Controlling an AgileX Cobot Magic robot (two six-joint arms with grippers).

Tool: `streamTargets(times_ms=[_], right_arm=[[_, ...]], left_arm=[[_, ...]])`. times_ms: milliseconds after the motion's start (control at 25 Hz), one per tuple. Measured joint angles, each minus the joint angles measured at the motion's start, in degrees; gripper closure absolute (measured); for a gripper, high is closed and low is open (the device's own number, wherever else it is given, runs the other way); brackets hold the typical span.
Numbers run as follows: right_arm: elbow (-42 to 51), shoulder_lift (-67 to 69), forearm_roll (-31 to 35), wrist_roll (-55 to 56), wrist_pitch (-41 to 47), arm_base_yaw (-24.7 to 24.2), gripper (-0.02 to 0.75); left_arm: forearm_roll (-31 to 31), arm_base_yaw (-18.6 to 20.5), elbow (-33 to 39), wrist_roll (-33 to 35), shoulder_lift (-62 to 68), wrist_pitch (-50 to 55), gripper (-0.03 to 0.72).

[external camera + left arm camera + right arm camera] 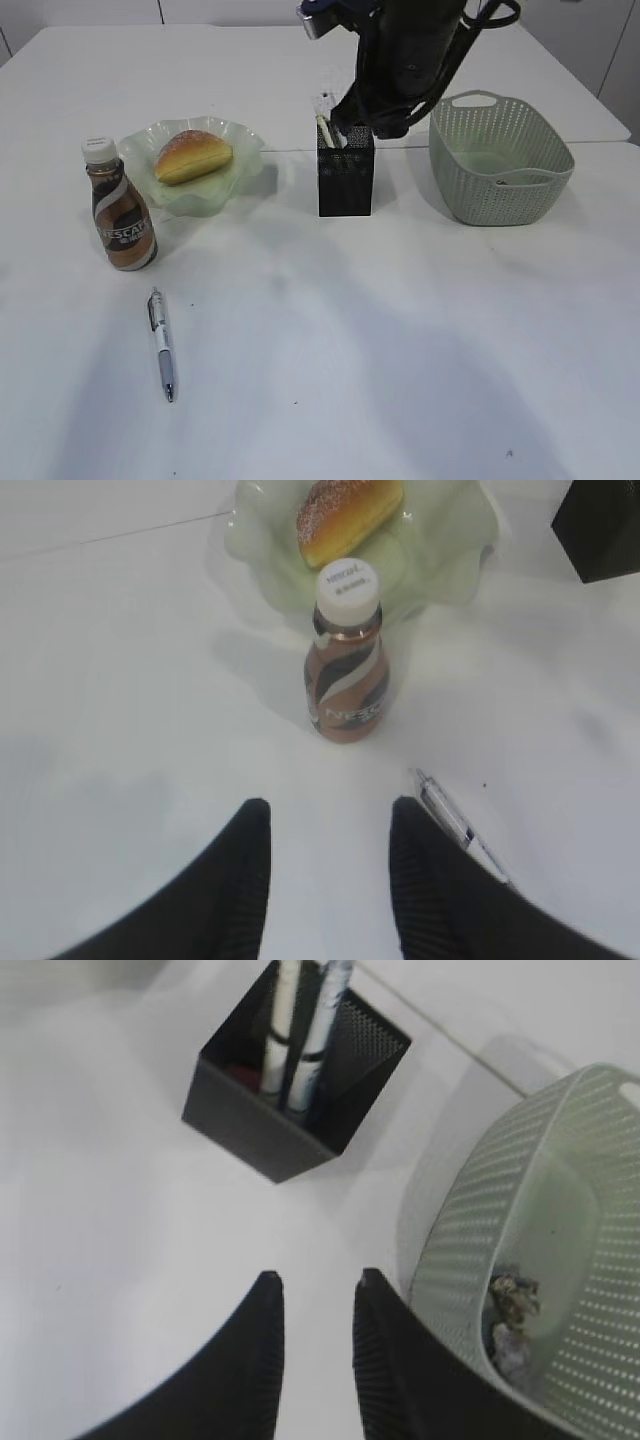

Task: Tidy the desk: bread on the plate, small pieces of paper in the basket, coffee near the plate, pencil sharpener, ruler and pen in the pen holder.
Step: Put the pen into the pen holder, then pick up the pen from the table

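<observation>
The bread (192,155) lies on the green plate (243,136). The coffee bottle (120,210) stands just left of the plate. A silver pen (162,345) lies on the table in front of the bottle. My left gripper (330,815) hovers open and empty, short of the coffee bottle (347,675), with the pen (458,825) by its right finger. My right gripper (315,1285) is open and empty above the table, between the black pen holder (262,1125) and the basket (470,1230). Two slim white items (300,1030) stand in the holder. Paper pieces (510,1315) lie in the basket.
The right arm (405,60) reaches down from the back over the pen holder (345,180), next to the basket (500,160). A seam between two table tops runs behind the plate and the holder.
</observation>
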Motion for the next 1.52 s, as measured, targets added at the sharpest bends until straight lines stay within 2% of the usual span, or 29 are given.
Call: streamTargets(times_ms=[40, 120, 280, 480, 680, 760, 1120, 1200, 1520], right_arm=[[0.00, 0.00, 0.00, 0.00, 0.00, 0.00, 0.528], [0.00, -2.14, 4.61, -3.60, 5.84, 0.00, 0.528], [0.00, -5.13, 11.04, -8.06, 11.11, 0.00, 0.528], [0.00, -9.39, 18.91, -10.38, 12.29, 0.00, 0.528], [0.00, -13.78, 22.68, -10.50, 12.98, 0.00, 0.528], [0.34, -15.84, 23.80, -10.50, 13.08, 0.00, 0.528], [9.24, -27.59, 23.39, -9.90, 13.23, 0.00, 0.528], [16.27, -31.33, 20.07, -7.52, 13.23, -0.23, 0.528], [33.50, -38.38, 19.69, -6.81, 13.23, -5.30, 0.528]], left_arm=[[-0.27, 0.00, 0.00, 0.00, 0.00, 0.64, 0.412], [-0.68, 0.00, -0.12, 0.00, 0.00, 2.42, 0.412], [-2.70, 0.00, -0.47, 0.00, 0.00, 5.26, 0.409], [-5.32, 0.00, -0.50, 0.00, -0.78, 7.69, 0.400], [-8.71, 0.00, -0.50, 0.00, -1.80, 8.76, 0.392], [-10.03, 0.00, -0.50, 0.00, -1.88, 9.11, 0.356], [-12.81, 0.00, -0.50, -0.20, -1.88, 10.59, 0.351], [-14.00, 0.00, -0.50, -0.20, -1.88, 11.09, 0.349], [-14.95, 0.00, -0.96, -4.05, -0.70, 13.37, 0.340]])
